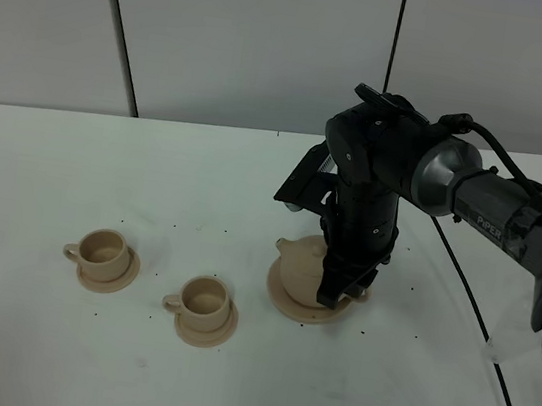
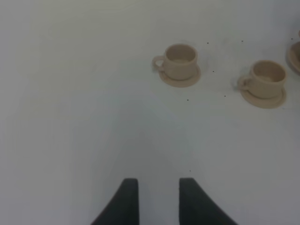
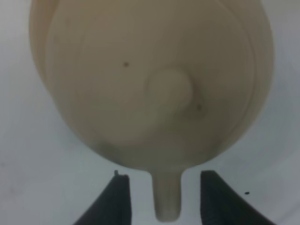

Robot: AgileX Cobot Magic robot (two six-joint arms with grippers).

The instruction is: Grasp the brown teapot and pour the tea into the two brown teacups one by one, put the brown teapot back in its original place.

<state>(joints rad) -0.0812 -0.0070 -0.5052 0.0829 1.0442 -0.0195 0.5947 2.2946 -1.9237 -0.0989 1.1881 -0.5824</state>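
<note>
The brown teapot (image 1: pixel 301 262) sits on its wide round saucer, the original place (image 1: pixel 289 305), right of the table's middle. My right gripper (image 1: pixel 339 291) reaches straight down at the pot's right side. In the right wrist view the teapot (image 3: pixel 154 84) is seen from above, and its loop handle (image 3: pixel 166 199) lies between the two fingers of the right gripper (image 3: pixel 163 174), which is open with a gap on each side. The two brown teacups (image 1: pixel 105 251) (image 1: pixel 205 298) stand on small saucers to the left. The left gripper (image 2: pixel 158 197) is open over bare table, with both cups (image 2: pixel 180 61) (image 2: pixel 267 77) ahead of it.
A black cable (image 1: pixel 478 313) runs across the white table (image 1: pixel 31 331) on the right, in front of the right arm. Small dark specks dot the tabletop. A grey wall rises just behind the table's far edge. The left arm is outside the exterior high view.
</note>
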